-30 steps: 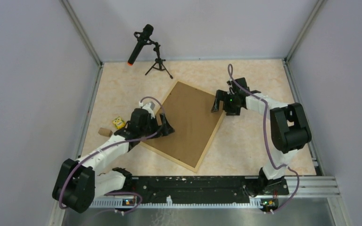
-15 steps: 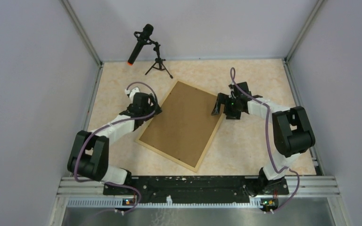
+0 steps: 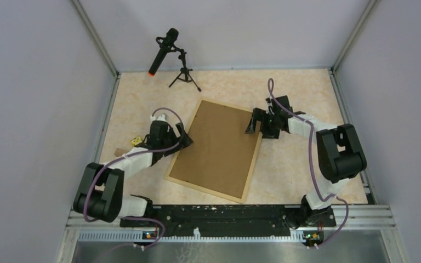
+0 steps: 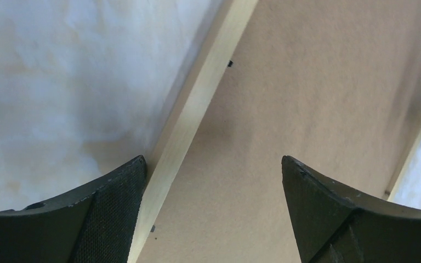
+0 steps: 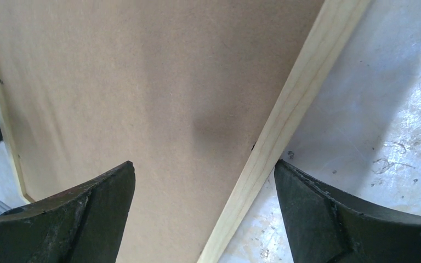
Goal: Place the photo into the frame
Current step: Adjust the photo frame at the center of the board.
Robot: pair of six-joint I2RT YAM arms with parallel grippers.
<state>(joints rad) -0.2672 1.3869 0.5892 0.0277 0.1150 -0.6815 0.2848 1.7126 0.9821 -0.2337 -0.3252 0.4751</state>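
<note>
Frame [image 4: 197,115] lying back-up on surface [image 3: 301,90], brown backing board [image 3: 215,148] showing.
Left end effector [image 4: 212,163] gaping wide, holding nothing, straddling left rail; right end effector [image 5: 203,165] likewise gaping, empty, straddling right rail.

No readable text, labels or numbers anywhere.

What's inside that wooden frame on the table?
A plain brown backing board fills the frame, lying flat between its light wooden rails. Anything underneath the board is covered, so I cannot tell what is there.
</note>
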